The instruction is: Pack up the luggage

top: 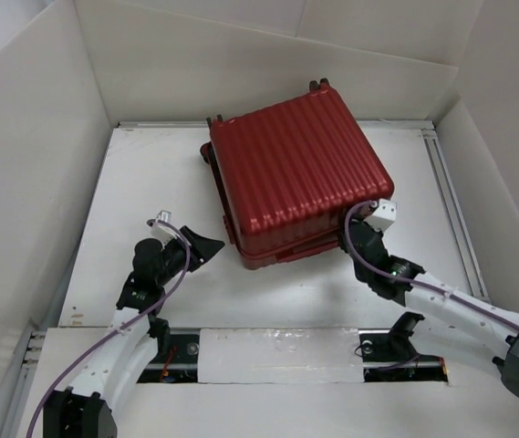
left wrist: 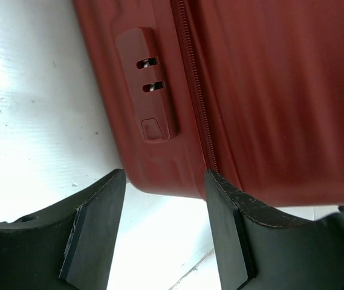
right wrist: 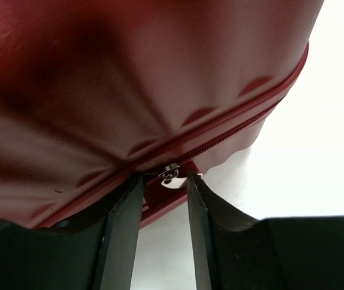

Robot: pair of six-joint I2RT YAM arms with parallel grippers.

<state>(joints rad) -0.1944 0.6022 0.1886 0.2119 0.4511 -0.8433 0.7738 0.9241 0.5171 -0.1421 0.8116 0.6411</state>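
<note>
right tool (right wrist: 164, 181) tips flank luggage (right wrist: 129, 90) zipper pull (right wrist: 170, 175).

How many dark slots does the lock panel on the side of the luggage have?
2. Both sit on the lock panel of the luggage, left of the zipper: upper slot, lower slot. None seems hidden.
</note>
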